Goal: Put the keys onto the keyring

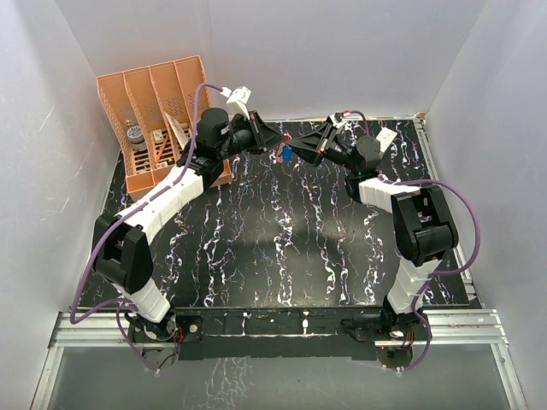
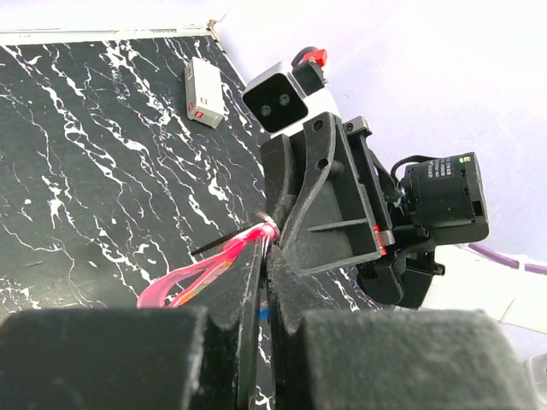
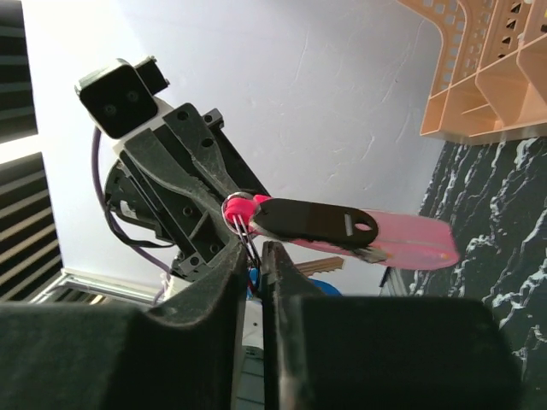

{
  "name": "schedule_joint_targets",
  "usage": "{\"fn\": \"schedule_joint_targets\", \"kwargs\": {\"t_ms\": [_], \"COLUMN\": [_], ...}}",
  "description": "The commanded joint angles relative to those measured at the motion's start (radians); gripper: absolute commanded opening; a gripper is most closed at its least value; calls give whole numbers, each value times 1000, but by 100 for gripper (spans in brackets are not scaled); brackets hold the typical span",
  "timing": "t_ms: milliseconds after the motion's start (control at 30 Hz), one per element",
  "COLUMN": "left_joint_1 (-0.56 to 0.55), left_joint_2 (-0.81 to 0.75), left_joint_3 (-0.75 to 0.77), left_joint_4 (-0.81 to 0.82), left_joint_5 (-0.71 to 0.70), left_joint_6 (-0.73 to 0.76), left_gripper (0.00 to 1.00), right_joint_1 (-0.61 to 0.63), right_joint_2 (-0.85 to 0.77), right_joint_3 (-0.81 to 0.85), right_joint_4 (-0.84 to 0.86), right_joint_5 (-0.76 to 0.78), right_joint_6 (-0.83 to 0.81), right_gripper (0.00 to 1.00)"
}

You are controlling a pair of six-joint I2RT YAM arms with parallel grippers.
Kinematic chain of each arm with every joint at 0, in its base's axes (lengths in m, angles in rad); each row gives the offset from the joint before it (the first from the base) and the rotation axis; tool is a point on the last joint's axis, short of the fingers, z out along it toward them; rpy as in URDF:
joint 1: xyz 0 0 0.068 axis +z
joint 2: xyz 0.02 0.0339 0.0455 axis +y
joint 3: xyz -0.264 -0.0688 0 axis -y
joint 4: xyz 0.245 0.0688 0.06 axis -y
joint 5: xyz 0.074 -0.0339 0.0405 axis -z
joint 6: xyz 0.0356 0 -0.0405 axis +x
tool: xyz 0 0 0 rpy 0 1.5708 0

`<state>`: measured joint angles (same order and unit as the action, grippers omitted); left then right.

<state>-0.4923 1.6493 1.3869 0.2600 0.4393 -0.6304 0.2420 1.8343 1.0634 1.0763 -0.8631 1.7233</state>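
Both grippers meet above the far middle of the black marbled table [image 1: 282, 248]. The keyring is a pink strap loop [image 2: 192, 275] ending in a thin metal ring [image 3: 240, 206]. My right gripper [image 3: 258, 252] is opening on the ring's wire from below. My left gripper [image 2: 267, 248] is shut with its tips at the ring end of the strap. A black flat piece with a hole, apparently the dark key [image 3: 316, 224], hangs from the ring along the strap [image 3: 414, 243]. The blue-headed key [image 1: 288, 153] hangs just under the jaws, its brass blade [image 3: 323, 265] showing.
An orange slotted organiser [image 1: 158, 120] with small items stands at the back left, close behind the left arm. A small white box [image 2: 203, 92] lies on the table near the back wall. White walls close in on three sides.
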Motion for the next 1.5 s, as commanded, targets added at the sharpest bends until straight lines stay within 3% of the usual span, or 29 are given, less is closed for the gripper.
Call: {"fn": "schedule_joint_targets", "kwargs": {"t_ms": [0,67,200,567,800,1000,1167,1233,1400,1467], "left_joint_1": [-2,-2,-3,-11,-14,-22,-74,-103,-118,-118], "left_joint_2": [-3,27,123,252,360,327,265,213,4,-43], "left_joint_3": [70,179,405,676,832,773,679,589,273,214], "left_joint_4": [-53,-225,-583,-1040,-1261,-1252,-1218,-1145,-755,-691], "left_joint_5": [27,2,-39,-92,31,177,74,-13,-36,-45], "left_joint_6": [20,94,244,568,712,813,925,961,992,1000], "left_gripper": [0,0,0,0,0,0,0,0,0,0], "right_joint_1": [-1,-17,-60,-144,-144,-144,-144,-145,-144,-144], "right_joint_2": [-27,-42,-86,-245,-277,-295,-293,-291,-293,-296], "right_joint_3": [-3,-10,-3,140,179,165,155,155,154,154], "right_joint_4": [26,-13,-181,-833,-939,-964,-964,-960,-968,-973], "right_joint_5": [-3,-5,-1,156,195,206,198,192,189,189], "right_joint_6": [-35,-72,-214,-747,-867,-918,-923,-923,-934,-940], "right_gripper": [28,43,53,59,59,59,60,59,60,60]}}
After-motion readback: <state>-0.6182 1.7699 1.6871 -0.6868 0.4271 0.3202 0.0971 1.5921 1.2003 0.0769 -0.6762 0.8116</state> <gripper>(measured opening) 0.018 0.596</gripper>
